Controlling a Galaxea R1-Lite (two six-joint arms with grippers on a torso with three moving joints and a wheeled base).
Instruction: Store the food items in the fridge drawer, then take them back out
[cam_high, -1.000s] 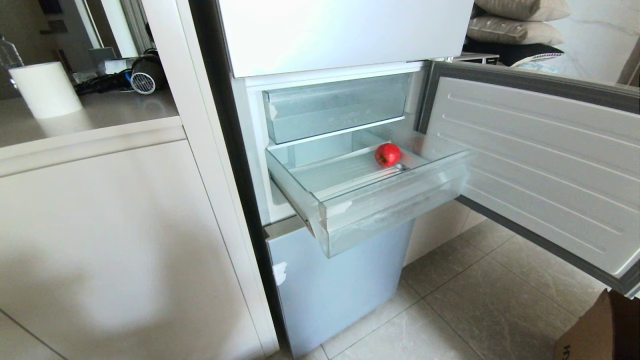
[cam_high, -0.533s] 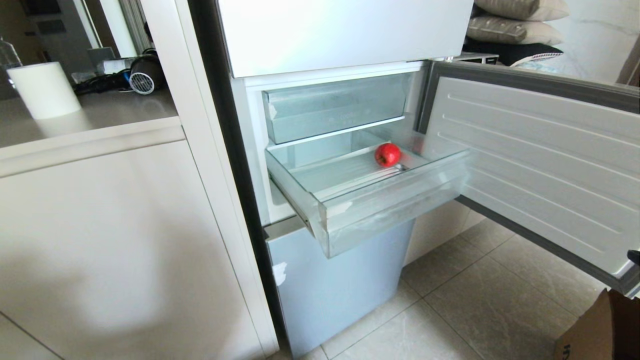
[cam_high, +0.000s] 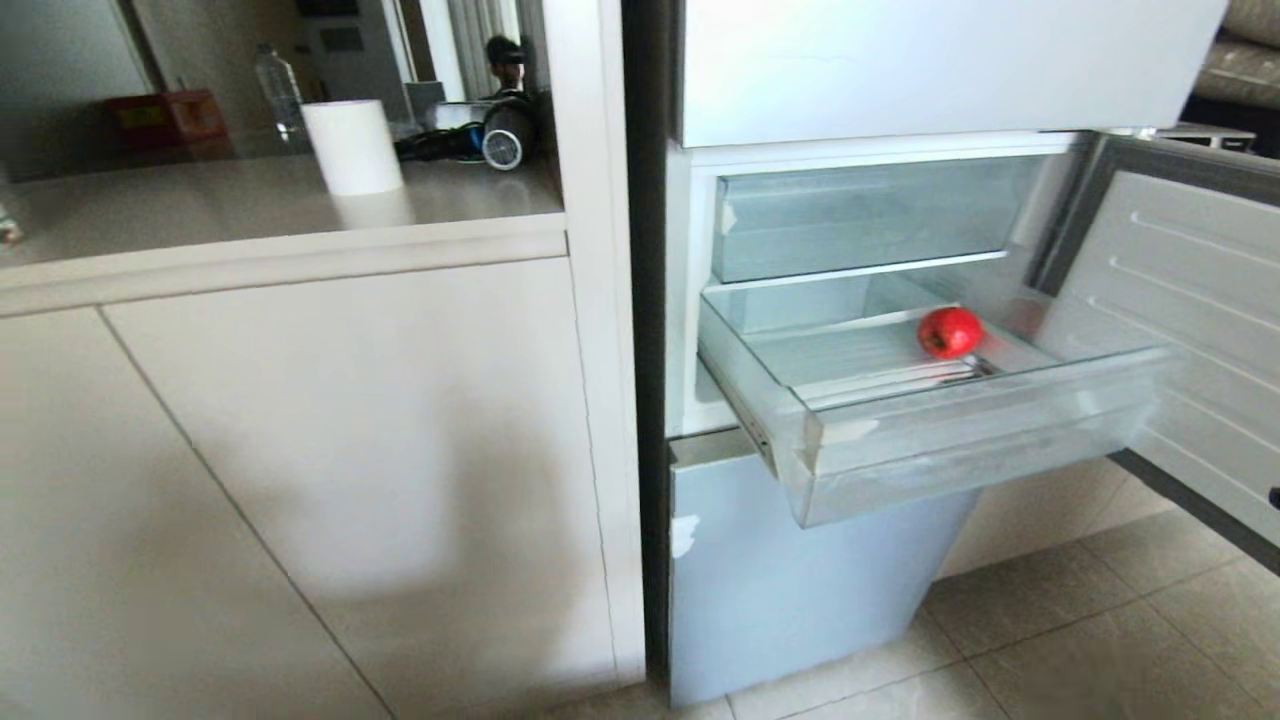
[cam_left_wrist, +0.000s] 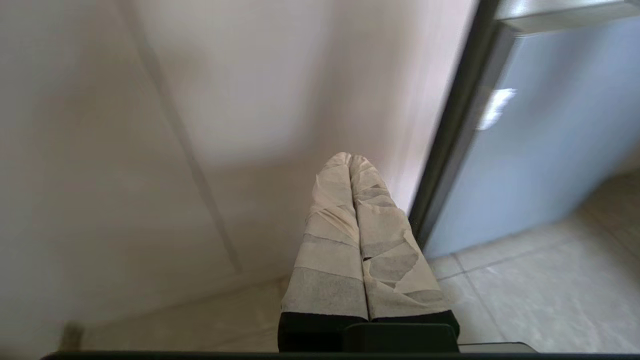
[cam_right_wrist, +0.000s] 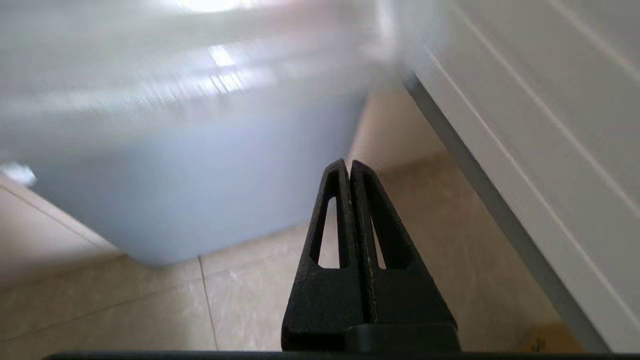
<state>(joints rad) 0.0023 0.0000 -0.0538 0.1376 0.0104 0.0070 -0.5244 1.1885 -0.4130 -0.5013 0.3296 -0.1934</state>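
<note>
A small glossy red fruit (cam_high: 949, 332) lies on the floor of the pulled-out clear fridge drawer (cam_high: 960, 440), towards its back right. White tape scraps mark the drawer's front left corner. Neither arm shows in the head view, save a dark speck at the right edge. My right gripper (cam_right_wrist: 350, 164) is shut and empty, low above the tiled floor, pointing at the blue-grey lower panel beneath the drawer. My left gripper (cam_left_wrist: 349, 157), its fingers wrapped in pale tape, is shut and empty, low in front of the beige cabinet beside the fridge.
The fridge door (cam_high: 1190, 330) stands open on the right. A shorter clear bin (cam_high: 860, 215) sits above the drawer. Left of the fridge is a beige cabinet (cam_high: 300, 450); its counter holds a white roll (cam_high: 352, 146), a bottle (cam_high: 277, 92) and dark gear. A person's reflection shows behind.
The whole head view has shifted: fridge and drawer now sit further right and more of the counter shows, so the camera has turned. The fruit stays put in the drawer.
</note>
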